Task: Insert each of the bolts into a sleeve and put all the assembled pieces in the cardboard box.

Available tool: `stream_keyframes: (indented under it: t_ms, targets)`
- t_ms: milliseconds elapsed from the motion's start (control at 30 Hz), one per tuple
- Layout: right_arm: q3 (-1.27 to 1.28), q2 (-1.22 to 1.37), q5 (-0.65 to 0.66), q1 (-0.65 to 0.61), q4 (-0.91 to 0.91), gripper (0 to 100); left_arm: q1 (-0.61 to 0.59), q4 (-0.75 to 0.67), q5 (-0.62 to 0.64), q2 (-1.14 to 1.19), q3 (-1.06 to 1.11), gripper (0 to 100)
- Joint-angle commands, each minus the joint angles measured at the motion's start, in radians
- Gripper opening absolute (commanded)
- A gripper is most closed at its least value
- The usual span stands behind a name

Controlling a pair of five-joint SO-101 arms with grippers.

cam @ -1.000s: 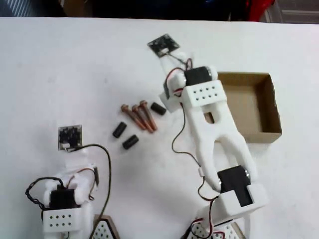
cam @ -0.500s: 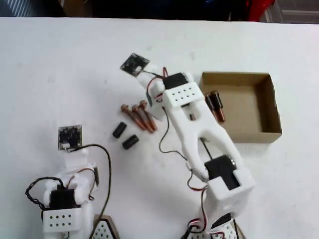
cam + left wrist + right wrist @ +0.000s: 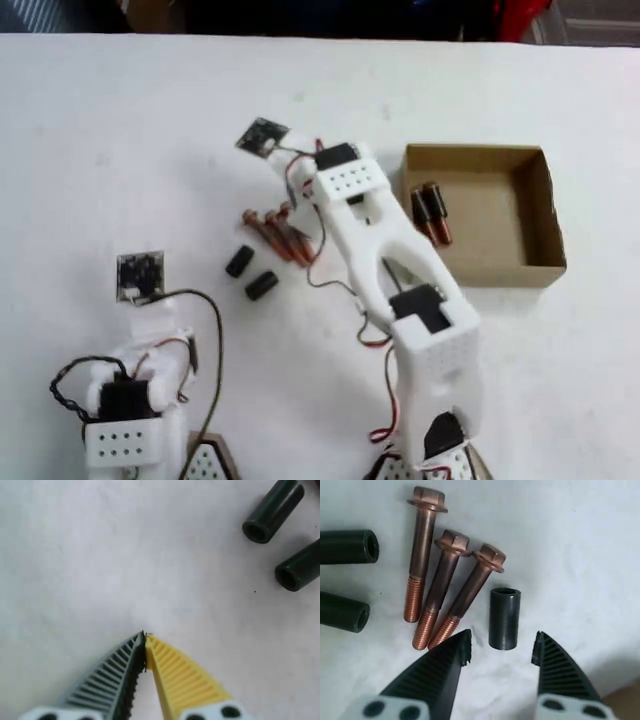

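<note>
High: my right arm [image 3: 385, 250] has swung left over the last second, off the box [image 3: 530, 215] edge toward the bolts [image 3: 280, 230]. Its wrist now sits just beside them. The move uncovered the box's left part. Assembled pieces [image 3: 430, 212] lie inside by the left wall. Looks like two side by side, can't be sure. A sleeve that showed right of the bolts a second ago is now hidden under my wrist. Left arm [image 3: 125, 400] unchanged, at the near left of the table [image 3: 100, 120]. Count here: three bolts in a fanned bunch, heads toward the far side. Two sleeves [image 3: 240, 261] [image 3: 262, 286] lie just left of them, apart from each other.

Left wrist: left gripper [image 3: 145, 641] clenched, tips together, nothing in it, over bare table. The two sleeves lie beyond the tips, well apart from them.

Right wrist: right gripper [image 3: 501, 650] spread wide, holding nothing. The third sleeve [image 3: 504, 618] lies in line with the gap, its near end level with the fingertips, touching neither. The three bolts lie just beside it. The nearest bolt's threaded end sits right by one finger [image 3: 445, 667], so that side is crowded. The other two sleeves lie past the bolts. Loose on the table: three bolts, three sleeves, none joined.
</note>
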Motion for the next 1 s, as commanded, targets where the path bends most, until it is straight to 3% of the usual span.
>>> stream_keyframes:
  t_ms: [0, 667, 867, 967]
  targets:
    - [-0.071, 0.016, 0.034, -0.01, -0.007, 18.3, -0.015, 0.009, -0.009, -0.008, -0.023, 2]
    - [-0.199, 0.193, 0.035, -0.012, -0.01, 18.1, -0.015, 0.009, -0.009, -0.008, -0.023, 2]
    - [-0.238, 0.223, 0.035, -0.005, -0.008, 2.5, -0.015, 0.009, -0.009, -0.008, -0.023, 2]
    - [-0.238, 0.22, 0.035, -0.005, -0.008, 3.5, -0.015, 0.009, -0.009, -0.008, -0.023, 2]
